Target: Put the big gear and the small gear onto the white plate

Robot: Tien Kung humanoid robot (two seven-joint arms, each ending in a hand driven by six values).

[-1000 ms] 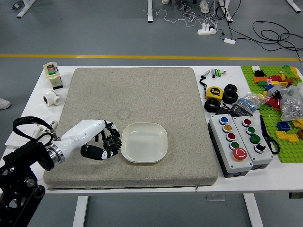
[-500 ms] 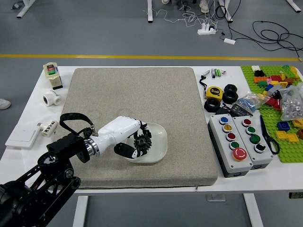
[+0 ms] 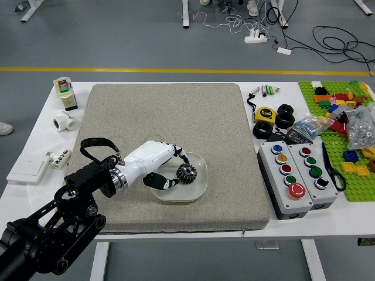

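Button boxes (image 3: 280,193) stand together; robot hand (image 3: 156,157) overhangs plate (image 3: 193,192)

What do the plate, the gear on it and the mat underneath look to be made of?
The plate is white and smooth with a soft sheen: glazed ceramic or hard plastic. The gear is dark with pale glints along its teeth, so probably metal. The mat looks like matte fabric or felt, judging by its speckled grey-beige surface.
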